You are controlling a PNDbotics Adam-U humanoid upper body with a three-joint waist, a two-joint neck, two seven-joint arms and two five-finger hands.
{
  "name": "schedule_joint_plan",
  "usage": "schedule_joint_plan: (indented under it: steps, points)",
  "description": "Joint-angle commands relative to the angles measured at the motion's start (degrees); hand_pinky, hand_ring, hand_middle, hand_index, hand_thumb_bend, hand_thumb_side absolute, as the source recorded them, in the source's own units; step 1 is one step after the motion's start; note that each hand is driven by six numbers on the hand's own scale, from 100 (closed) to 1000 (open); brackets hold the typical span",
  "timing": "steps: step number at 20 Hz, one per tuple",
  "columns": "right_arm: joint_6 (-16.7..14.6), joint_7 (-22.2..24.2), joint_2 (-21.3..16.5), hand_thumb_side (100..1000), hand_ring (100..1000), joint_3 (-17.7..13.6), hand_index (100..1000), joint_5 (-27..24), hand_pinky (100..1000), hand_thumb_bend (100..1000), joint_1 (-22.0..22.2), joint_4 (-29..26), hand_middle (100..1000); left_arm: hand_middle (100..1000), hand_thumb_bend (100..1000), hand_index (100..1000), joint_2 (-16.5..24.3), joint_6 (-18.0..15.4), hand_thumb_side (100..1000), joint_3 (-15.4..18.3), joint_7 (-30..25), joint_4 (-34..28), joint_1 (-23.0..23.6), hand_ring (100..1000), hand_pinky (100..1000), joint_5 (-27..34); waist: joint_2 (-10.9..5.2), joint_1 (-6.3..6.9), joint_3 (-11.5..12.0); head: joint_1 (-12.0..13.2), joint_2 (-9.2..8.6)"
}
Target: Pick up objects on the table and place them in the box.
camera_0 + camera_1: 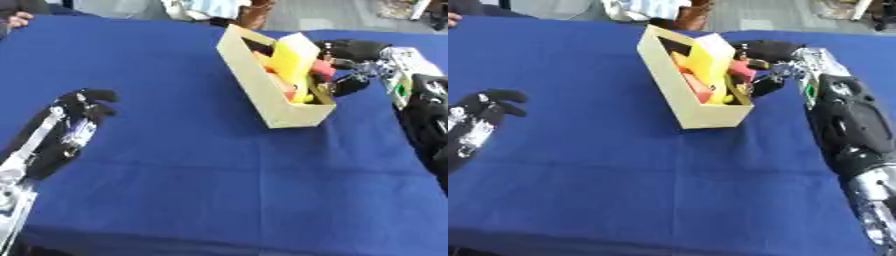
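Your right hand (352, 55) sits at the box's three o'clock side, fingers open beside a small red object (322, 68) just at the rim. The box (271, 102) stands at about one o'clock on the blue table (192, 170), already crowded: a yellow block (293, 57) leans up above the wall, with orange and yellow pieces beneath. If you brush it here, the red object may tumble outside, or your knuckles may shove the light box askew. Your left hand (74, 117) idles at nine o'clock, fingers loosely bent, holding nothing.
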Motion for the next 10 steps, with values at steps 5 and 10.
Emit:
schedule_joint_plan:
  steps: [5, 10]
  points:
    - [0.0, 1.2, -2.5, 203, 962, -1.3, 1000, -7.5, 884, 100, -1.9, -0.2, 991, 748, 100, 844, 0.5, -0.1, 815, 0.6, 0.1, -0.5, -0.1, 713, 847, 0.0, -0.73, -0.29, -0.1, 0.2, 0.27]
    - [1.4, 3.0, -3.2, 208, 955, -1.6, 1000, -12.9, 878, 100, -2.1, -0.8, 987, 748, 100, 844, 0.5, -0.1, 814, 0.7, 0.1, -0.5, -0.1, 713, 848, 0.1, -0.86, -0.33, -0.2, 0.2, 0.27]
